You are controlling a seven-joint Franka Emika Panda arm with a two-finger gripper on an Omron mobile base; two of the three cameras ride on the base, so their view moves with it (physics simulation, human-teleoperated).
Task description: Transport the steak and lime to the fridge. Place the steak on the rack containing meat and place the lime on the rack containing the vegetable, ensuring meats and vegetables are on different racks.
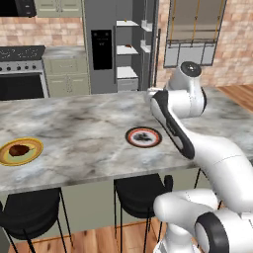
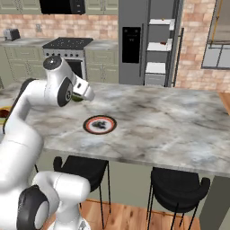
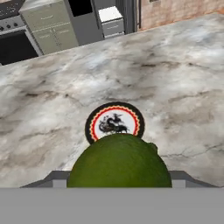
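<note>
While the lime (image 3: 119, 161) sits right at the tool (image 3: 118, 181), bulging up between the two grey finger bases in the hand view, the tool appears to be pinching it across its middle, lifted above the red-rimmed plate (image 3: 114, 123) on the marble table (image 1: 84, 133). From the right base view a sliver of green (image 2: 78, 97) shows just beside the wrist. The steak (image 1: 20, 149) lies on the yellow-rimmed plate (image 1: 6, 157) at the near left of the table, well apart from the arm. The fridge (image 1: 101, 44) stands at the far side, right door swung open, white racks (image 1: 126, 72) showing; what lies on them is too small to tell.

The lime is likely light and firm, but round and smooth-skinned, so it could roll or squirt out of a shallow pinch. A hold across its widest part suits it best. The steak looks softer and irregular, probably heavier; gripping across the meaty middle, not the tan end, seems the safer choice.
</note>
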